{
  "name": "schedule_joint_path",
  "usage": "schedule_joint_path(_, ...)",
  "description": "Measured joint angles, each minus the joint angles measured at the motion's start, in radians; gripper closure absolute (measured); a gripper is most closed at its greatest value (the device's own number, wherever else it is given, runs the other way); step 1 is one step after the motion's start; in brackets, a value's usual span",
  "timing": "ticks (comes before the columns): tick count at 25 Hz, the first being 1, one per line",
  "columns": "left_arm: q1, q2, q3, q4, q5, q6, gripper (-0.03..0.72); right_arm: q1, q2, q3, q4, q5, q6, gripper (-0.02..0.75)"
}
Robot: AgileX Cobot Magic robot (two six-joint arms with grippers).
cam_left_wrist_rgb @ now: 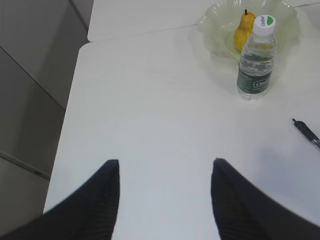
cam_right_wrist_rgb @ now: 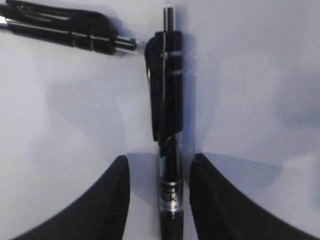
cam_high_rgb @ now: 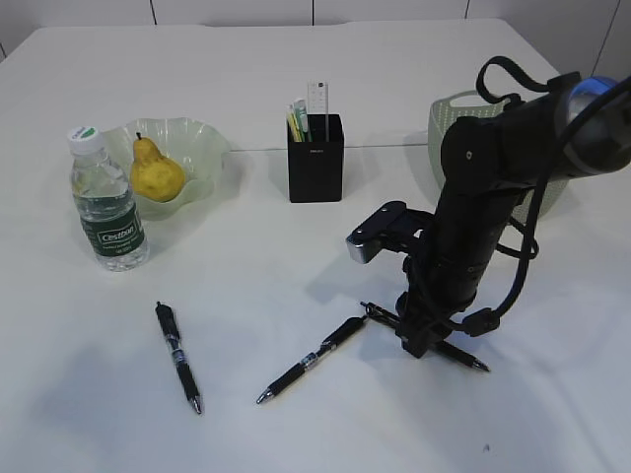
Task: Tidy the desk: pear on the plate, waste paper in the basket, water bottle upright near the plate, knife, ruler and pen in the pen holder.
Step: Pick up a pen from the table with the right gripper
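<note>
- Nearest the lens, the right gripper [cam_right_wrist_rgb: 157, 200] straddles a black pen [cam_right_wrist_rgb: 167, 150] on the table [cam_high_rgb: 296, 59], jaws part-open, one on each side, not yet closed.
- The pen's long axis crosses the gap squarely; a second pen [cam_right_wrist_rgb: 65, 31] touches its clicker end.
- Pen holder [cam_high_rgb: 315, 158] stands beyond this pen; a third pen [cam_high_rgb: 178, 357] lies well left.
- Left gripper [cam_left_wrist_rgb: 165, 200] is wide, empty.

Even overhead light washing out the white worktop [cam_high_rgb: 296, 414]; soft shadows pooling underneath; right wrist close-up blurring, slightly dim.
</note>
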Motion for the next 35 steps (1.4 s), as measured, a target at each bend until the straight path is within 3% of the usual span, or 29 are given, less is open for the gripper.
schedule_joint_path(7,0.000,0.000,0.000,0.018,0.000,0.000,0.277,0.000,0.006,-0.004,-0.012,0.000,0.000,0.411)
schedule_joint_path(15,0.000,0.000,0.000,0.029,0.000,0.000,0.277,0.000,0.017,-0.016,-0.056,0.001,0.000,0.621)
schedule_joint_path(18,0.000,0.000,0.000,0.029,0.000,0.000,0.277,0.000,0.024,-0.038,-0.063,0.039,0.000,0.628)
schedule_joint_path(25,0.000,0.000,0.000,0.029,0.000,0.000,0.277,0.000,0.055,-0.196,-0.070,0.317,0.018,0.631)
schedule_joint_path(35,0.000,0.000,0.000,0.029,0.000,0.000,0.287,0.000,0.055,-0.504,0.027,0.336,0.103,0.631)
